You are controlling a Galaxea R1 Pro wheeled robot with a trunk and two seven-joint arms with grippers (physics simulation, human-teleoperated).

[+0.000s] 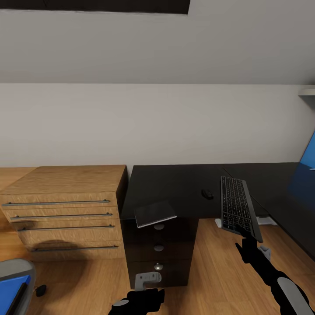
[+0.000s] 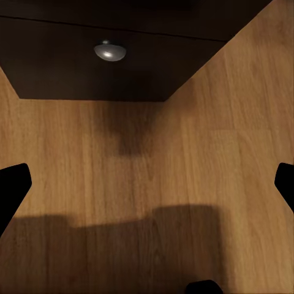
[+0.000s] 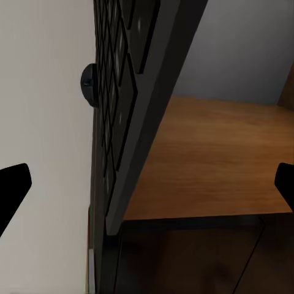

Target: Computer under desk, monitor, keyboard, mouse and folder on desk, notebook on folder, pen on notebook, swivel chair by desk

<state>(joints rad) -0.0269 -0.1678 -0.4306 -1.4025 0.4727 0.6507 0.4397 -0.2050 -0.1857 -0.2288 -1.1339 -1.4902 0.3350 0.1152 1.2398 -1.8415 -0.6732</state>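
The black desk (image 1: 183,183) has a drawer unit with round knobs (image 1: 159,248). On it lie the small black mouse (image 1: 207,194) and the dark notebook (image 1: 154,213), which hangs over the front edge. The keyboard (image 1: 236,205) lies slanted past the desk's front edge, its near end just above my right gripper (image 1: 248,246). That gripper is open, its fingers spread wide on either side of the keyboard's edge (image 3: 131,122). My left gripper (image 1: 146,299) is open and low in front of the drawers. The blue folder (image 1: 13,288) rests on the grey swivel chair (image 1: 15,267). Pen and computer are out of view.
A light wooden chest (image 1: 65,205) with bar handles stands against the desk's left side. A blue flat panel (image 1: 309,153) is cut off at the right edge, above the desk. White feet (image 1: 267,220) show under the desk. Wooden floor (image 2: 153,177) lies below the left gripper.
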